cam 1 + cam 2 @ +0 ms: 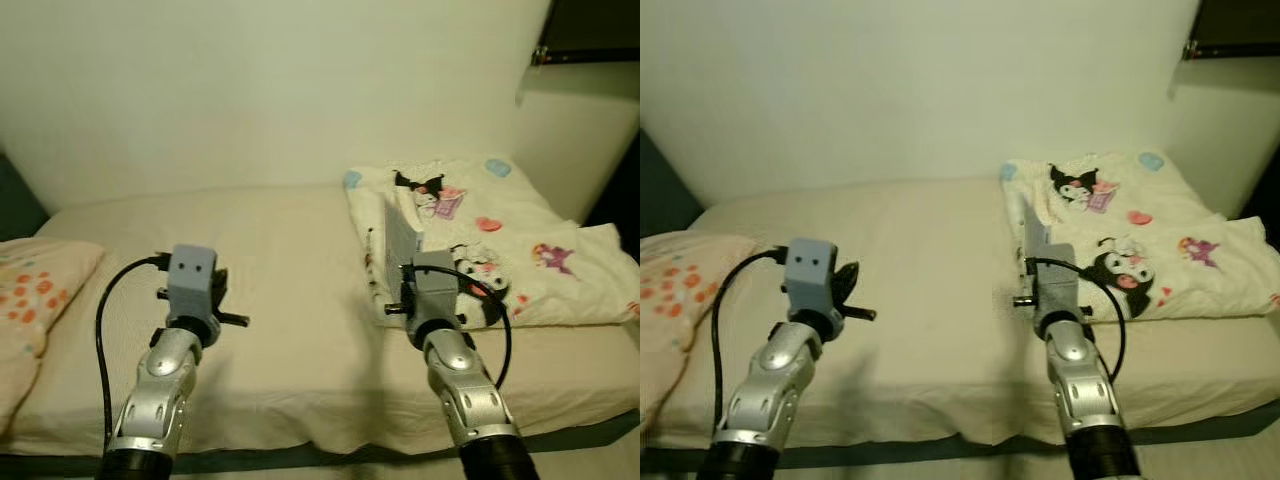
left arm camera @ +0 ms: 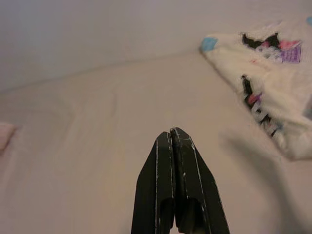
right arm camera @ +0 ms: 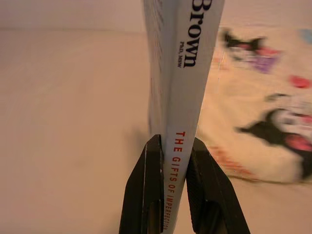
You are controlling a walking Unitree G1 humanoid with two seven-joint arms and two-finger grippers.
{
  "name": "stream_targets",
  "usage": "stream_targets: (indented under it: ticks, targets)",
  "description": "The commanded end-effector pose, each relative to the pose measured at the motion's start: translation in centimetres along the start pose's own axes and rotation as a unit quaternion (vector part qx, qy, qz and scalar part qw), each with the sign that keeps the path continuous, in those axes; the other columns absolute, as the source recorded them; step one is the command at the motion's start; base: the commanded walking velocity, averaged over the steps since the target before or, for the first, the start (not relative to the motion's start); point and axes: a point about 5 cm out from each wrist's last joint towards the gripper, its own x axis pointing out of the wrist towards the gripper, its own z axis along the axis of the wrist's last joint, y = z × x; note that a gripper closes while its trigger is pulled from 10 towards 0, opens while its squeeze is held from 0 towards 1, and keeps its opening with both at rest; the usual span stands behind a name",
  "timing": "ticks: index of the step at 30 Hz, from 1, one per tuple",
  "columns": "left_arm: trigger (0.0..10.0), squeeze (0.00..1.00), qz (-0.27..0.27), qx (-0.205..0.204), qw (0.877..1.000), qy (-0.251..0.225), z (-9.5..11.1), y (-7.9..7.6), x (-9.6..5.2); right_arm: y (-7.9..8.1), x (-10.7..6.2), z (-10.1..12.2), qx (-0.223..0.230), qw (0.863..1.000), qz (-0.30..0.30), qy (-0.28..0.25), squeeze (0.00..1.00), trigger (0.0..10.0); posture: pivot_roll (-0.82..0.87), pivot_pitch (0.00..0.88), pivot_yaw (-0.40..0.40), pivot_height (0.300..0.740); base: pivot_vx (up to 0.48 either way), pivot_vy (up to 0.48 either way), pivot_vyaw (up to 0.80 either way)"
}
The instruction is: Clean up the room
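Pillow (image 1: 35,290) left, blanket (image 1: 500,240) right

A slim white book (image 3: 183,73) stands on edge between the two black fingers (image 3: 146,185) of the right tool (image 3: 174,161), spine toward the wrist camera, red title lettering running along it and "Brown" in dark print farther up. It rises straight out beyond the fingertips, above the cream bed (image 1: 270,260), with the cartoon-print blanket (image 1: 520,250) just beyond, to the tool's right.
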Motion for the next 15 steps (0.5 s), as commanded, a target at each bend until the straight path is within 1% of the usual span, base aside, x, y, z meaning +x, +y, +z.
stream_targets:
  ticks: [1, 10, 11, 13, 15]
  targets:
    - [10.0, 0.00, 0.001, 0.006, 1.000, 0.008, -0.33, 0.29, -0.08, 0.12, 0.11, 0.73, 0.004, 1.000, 0.000, -0.022, 0.00, 10.0, -0.06, 0.057, 0.075, 0.740, 0.000, 0.356, 0.00]
    - [10.0, 0.00, 0.000, 0.009, 1.000, 0.007, -0.18, 0.49, 0.02, 0.28, 0.18, 0.73, 0.004, 1.000, 0.000, -0.023, 0.00, 10.0, -0.05, 0.055, 0.078, 0.740, 0.000, 0.346, 0.00]
    - [10.0, 0.00, -0.006, 0.013, 1.000, 0.007, -0.08, 0.35, 0.03, 0.29, 0.20, 0.74, 0.005, 1.000, -0.001, -0.023, 0.00, 10.0, -0.05, 0.054, 0.079, 0.740, 0.000, 0.000, 0.00]
    - [10.0, 0.00, -0.014, 0.024, 1.000, 0.003, 0.11, 0.08, 0.03, 0.28, 0.21, 0.75, 0.005, 1.000, -0.001, -0.024, 0.00, 10.0, -0.05, 0.054, 0.079, 0.740, 0.000, -0.480, 0.00]
    - [10.0, 0.00, -0.016, 0.025, 1.000, 0.001, 0.16, 0.00, 0.01, 0.30, 0.22, 0.76, 0.006, 1.000, -0.001, -0.024, 0.00, 10.0, -0.05, 0.053, 0.080, 0.740, 0.000, -0.480, 0.00]
